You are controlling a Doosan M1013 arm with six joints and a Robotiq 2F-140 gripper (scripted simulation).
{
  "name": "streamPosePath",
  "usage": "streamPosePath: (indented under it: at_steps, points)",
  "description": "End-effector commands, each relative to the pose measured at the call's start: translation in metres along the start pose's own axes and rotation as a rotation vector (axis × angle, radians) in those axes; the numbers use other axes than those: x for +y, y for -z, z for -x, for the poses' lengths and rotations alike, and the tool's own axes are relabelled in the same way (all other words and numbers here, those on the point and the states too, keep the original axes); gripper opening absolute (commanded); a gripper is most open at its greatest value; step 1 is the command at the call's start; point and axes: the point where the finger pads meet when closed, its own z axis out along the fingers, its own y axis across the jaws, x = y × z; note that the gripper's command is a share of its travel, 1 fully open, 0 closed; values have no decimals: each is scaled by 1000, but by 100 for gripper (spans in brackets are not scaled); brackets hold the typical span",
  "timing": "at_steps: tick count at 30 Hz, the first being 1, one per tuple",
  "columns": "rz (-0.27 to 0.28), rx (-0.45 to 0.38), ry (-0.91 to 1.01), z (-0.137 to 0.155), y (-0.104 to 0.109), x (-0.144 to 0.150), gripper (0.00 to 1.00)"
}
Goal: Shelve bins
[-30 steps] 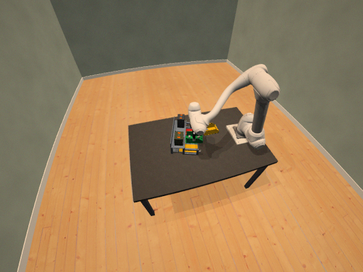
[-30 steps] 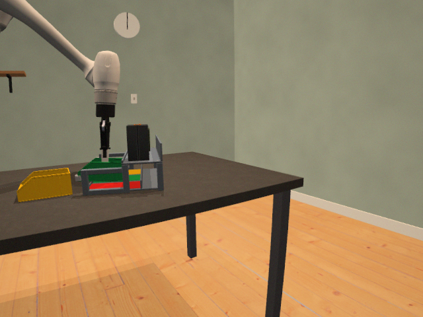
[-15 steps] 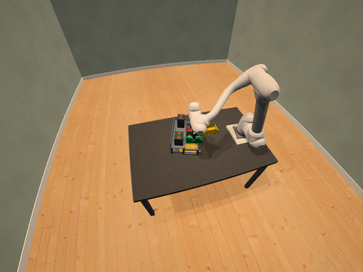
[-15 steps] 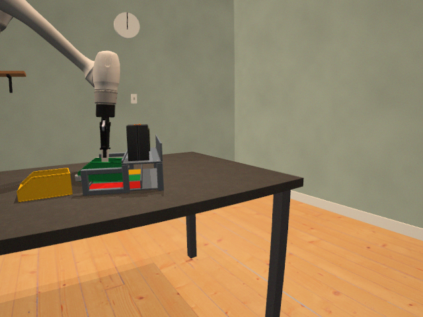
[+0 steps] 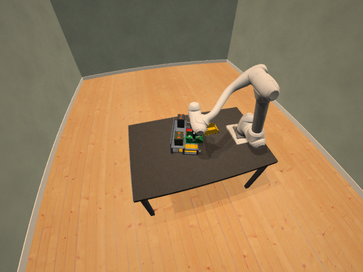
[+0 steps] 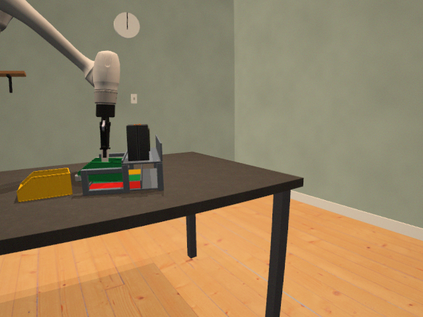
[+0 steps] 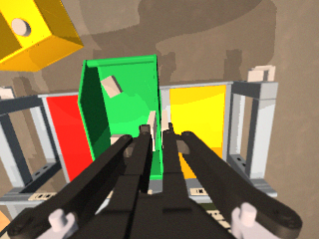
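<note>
The green bin (image 5: 199,141) (image 6: 106,175) (image 7: 135,80) stands in the front part of the grey shelf (image 6: 125,180), its outer end sticking out past the front lip. Small parts (image 7: 111,86) lie in it. A green mark (image 6: 135,177) shows behind it under the board. My gripper (image 6: 105,159) (image 7: 159,119) points down with its fingers slightly apart, one on each side of the bin's side wall; it looks open, with narrow gaps. The yellow bin (image 5: 211,129) (image 6: 51,185) (image 7: 65,37) stands on the table in front of the shelf, with a round part (image 7: 21,27) inside.
The red mark (image 6: 106,185) (image 7: 67,134) and the yellow mark (image 5: 191,145) (image 7: 199,119) lie uncovered either side of the green bin. Dark boxes (image 5: 178,139) (image 5: 181,121) (image 6: 137,143) stand on the shelf's upper board. Shelf posts (image 7: 261,134) flank the spots.
</note>
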Motion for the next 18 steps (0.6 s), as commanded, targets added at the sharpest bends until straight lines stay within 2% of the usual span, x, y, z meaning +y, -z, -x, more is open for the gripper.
streamPosePath:
  at_steps: [1,18]
  points:
    - [0,0,0,0,0,0,15]
    - [0,0,0,-1,8,0,15]
